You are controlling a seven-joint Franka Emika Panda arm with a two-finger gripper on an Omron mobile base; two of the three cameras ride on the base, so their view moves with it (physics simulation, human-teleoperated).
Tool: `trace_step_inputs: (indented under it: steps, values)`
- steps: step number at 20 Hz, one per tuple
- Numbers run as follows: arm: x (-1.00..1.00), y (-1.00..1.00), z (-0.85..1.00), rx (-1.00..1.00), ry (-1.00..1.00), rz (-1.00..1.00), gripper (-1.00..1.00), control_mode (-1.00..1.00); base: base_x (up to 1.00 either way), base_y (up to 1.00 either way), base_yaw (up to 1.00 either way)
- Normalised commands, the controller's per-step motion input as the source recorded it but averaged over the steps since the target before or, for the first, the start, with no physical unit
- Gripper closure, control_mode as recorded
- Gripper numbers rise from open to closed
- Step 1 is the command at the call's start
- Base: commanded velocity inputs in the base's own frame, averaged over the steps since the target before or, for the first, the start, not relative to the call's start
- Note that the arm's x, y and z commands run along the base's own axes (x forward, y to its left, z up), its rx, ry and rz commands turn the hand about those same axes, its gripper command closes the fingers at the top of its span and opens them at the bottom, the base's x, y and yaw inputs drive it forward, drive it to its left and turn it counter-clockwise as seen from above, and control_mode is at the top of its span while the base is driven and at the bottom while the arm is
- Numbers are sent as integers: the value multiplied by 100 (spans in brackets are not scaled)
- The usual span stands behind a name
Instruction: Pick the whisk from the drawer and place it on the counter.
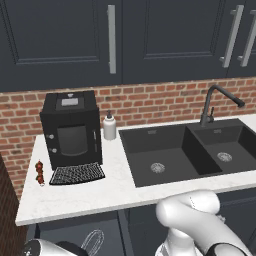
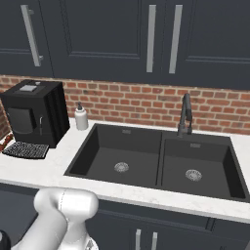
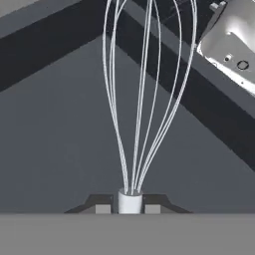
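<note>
In the hand view the whisk [image 3: 142,99] rises straight up from my gripper [image 3: 129,206], its thin silver wire loops fanning out over the drawer's dark grey floor [image 3: 55,149]. The two dark fingertips [image 3: 102,205] stand close on either side of the pale collar at the base of the wires, with a slim gap still showing; the handle is hidden. From the left base view the wire loops [image 1: 93,242] show inside the open drawer [image 1: 70,234] under the counter [image 1: 100,195], beside my hand at the bottom left. The white counter [image 2: 29,171] runs along the brick wall.
A black coffee machine [image 1: 71,129] [image 2: 34,113] with a drip grille stands on the counter's left, a soap dispenser [image 1: 109,126] [image 2: 81,117] beside it. A black double sink [image 1: 185,150] [image 2: 156,158] with a faucet [image 1: 212,102] fills the right. A small red item [image 1: 39,172] sits at the left edge.
</note>
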Motion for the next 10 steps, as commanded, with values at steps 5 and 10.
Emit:
trace_step_inputs:
  steps: [5,10]
  values:
    - [26,-50,89,1,-33,-31,100,-100,0,0,0]
    - [64,-63,80,4,-26,-31,100,-100,0,0,0]
